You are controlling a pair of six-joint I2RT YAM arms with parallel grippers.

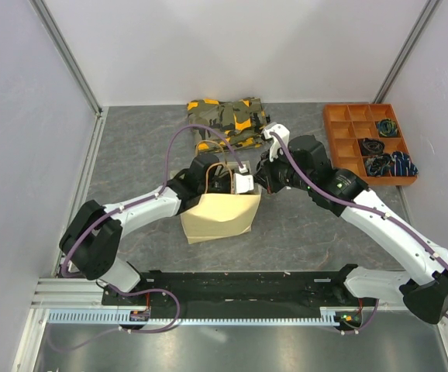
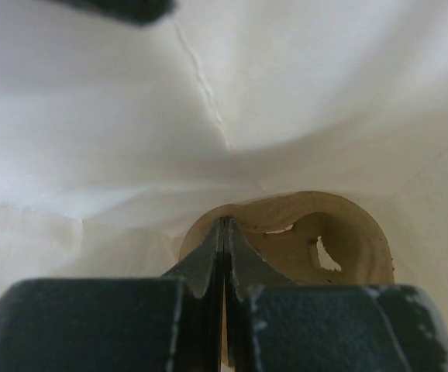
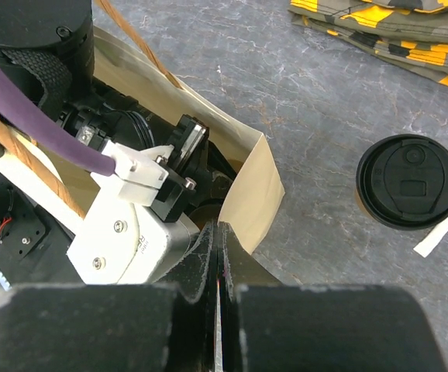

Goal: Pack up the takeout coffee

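the bag point(image 1: 222, 218) is smooth tan paper, white inside, with twisted brown handles point(image 3: 135, 43). it sits on a grey, marbled tabletop point(image 1: 131, 155). inside the bag lies a moulded tan pulp tray point(image 2: 356, 232), matte, with round holes. the left claw point(image 2: 225, 232) is deep inside the bag, pressed together, its tips at the tray's rim. the right claw point(image 3: 218, 236) is also pressed together at the bag's open edge; whether it pinches the paper cannot be told. the coffee point(image 3: 408, 182), round with a ridged black plastic lid, stands upright on the tabletop outside the bag, near its mouth and apart from the right claw.
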